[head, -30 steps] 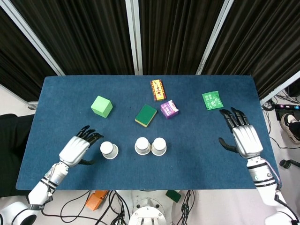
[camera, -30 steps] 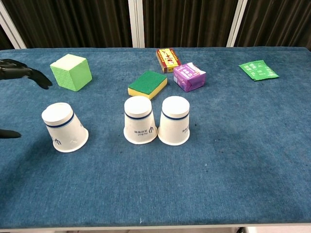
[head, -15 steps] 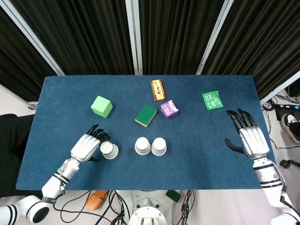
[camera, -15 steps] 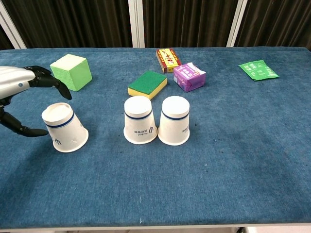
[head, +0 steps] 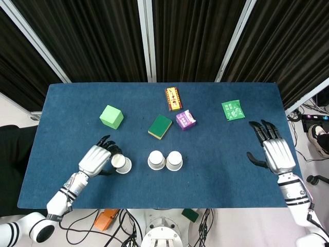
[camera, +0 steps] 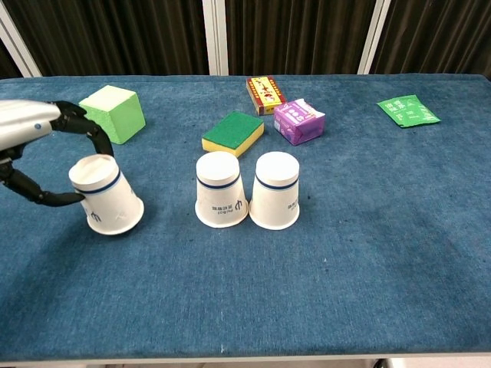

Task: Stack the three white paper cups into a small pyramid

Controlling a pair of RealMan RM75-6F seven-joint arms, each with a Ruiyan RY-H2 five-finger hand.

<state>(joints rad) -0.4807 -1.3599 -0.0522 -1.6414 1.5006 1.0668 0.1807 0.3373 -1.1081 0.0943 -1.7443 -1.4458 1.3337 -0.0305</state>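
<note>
Two white paper cups stand upside down and side by side near the table's front middle, the left cup [head: 156, 160] [camera: 221, 189] touching the right cup [head: 174, 160] [camera: 275, 190]. A third cup [head: 122, 164] [camera: 107, 195] sits further left, tilted. My left hand [head: 97, 158] [camera: 34, 142] grips it, with fingers [camera: 86, 128] curled over its far side and the thumb against its near side. Far off at the table's right edge, my right hand [head: 272, 152] is open and holds nothing; only the head view shows it.
A green cube [head: 111, 116] [camera: 113, 113] sits behind the held cup. Behind the cup pair lie a green and yellow sponge [head: 160, 126] [camera: 233, 132], a purple packet [head: 185, 119] [camera: 298, 121] and a red and yellow box [head: 173, 98]. A green sachet [head: 233, 110] lies at the back right.
My left hand moved right to the lone cup and closed its fingers and thumb around it. The cup tilted and shifted slightly right. My right hand drew back a little toward the edge.
</note>
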